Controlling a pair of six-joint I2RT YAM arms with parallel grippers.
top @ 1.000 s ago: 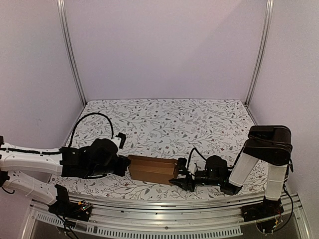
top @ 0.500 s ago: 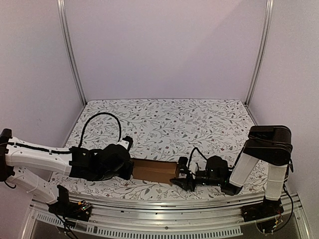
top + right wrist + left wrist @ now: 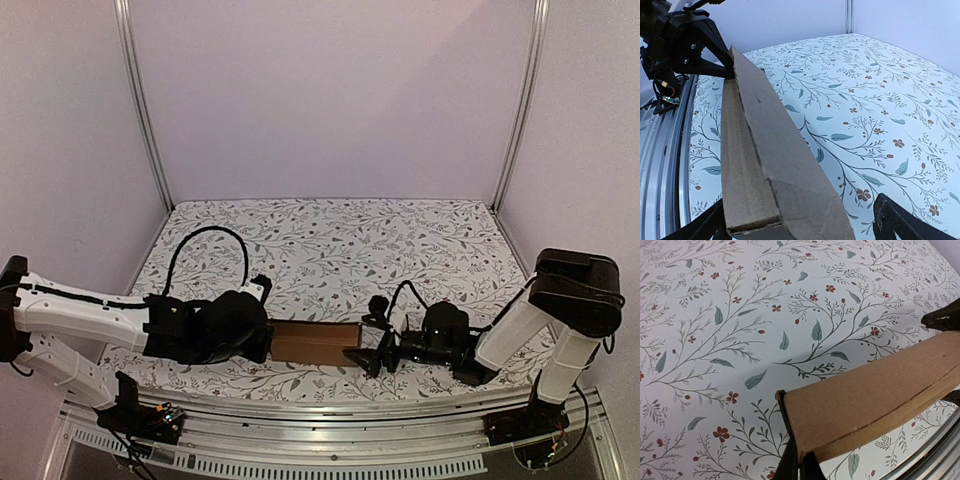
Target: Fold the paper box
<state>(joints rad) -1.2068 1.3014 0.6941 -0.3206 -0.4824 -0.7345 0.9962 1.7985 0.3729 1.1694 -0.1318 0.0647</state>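
The paper box [image 3: 315, 342] is a narrow brown cardboard box lying lengthwise near the table's front edge, between the two arms. My left gripper [image 3: 264, 342] is shut on its left end. In the left wrist view the fingers [image 3: 790, 465] pinch the box's [image 3: 875, 395] near corner. My right gripper [image 3: 366, 352] is open at the box's right end. In the right wrist view its fingers [image 3: 897, 222] stand wide apart on either side of the box's [image 3: 770, 160] end, with a gap on the right. The left gripper [image 3: 692, 42] shows at the box's far end.
The table is covered by a floral-print cloth [image 3: 340, 240]. A metal rail [image 3: 320, 410] runs along the front edge just below the box. Metal posts [image 3: 140, 100] and purple walls close in the back and sides.
My left arm has pushed to the right, shifting the box slightly right. My right arm's elbow has swung right and its fingers have spread apart at the box's end.
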